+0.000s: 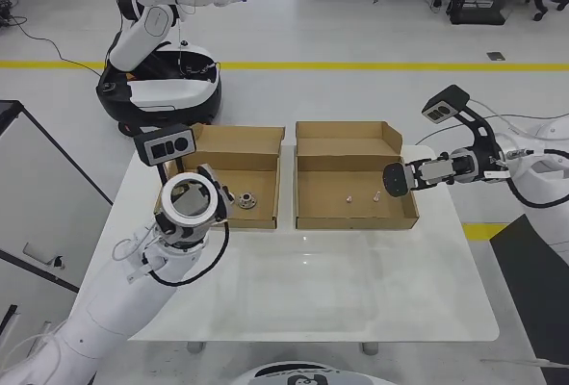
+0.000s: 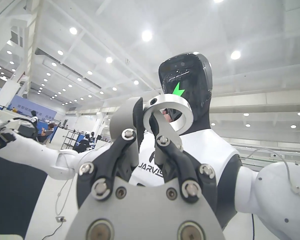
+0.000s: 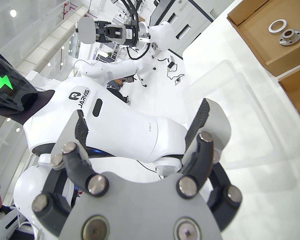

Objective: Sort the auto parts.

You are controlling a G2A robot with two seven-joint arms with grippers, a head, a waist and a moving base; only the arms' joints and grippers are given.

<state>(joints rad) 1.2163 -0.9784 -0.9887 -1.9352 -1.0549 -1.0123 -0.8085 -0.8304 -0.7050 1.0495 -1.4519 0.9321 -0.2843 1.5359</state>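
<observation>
pinching metal ring (image 2: 171,101), left fingers (image 2: 125,117)

A white table (image 1: 361,289) lies in the middle of the top view. A yellow floor line (image 1: 361,65) crosses the upper part, a white cabinet (image 1: 34,192) stands at the left, a black panel (image 1: 544,289) at lower right; round ceiling lights (image 2: 146,36) shine in the left wrist view

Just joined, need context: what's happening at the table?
The left gripper is shut on a metal ring, raised by the left cardboard box, which holds a flange and a second ring. The right gripper is open and empty at the right cardboard box, which holds two small fasteners.
</observation>
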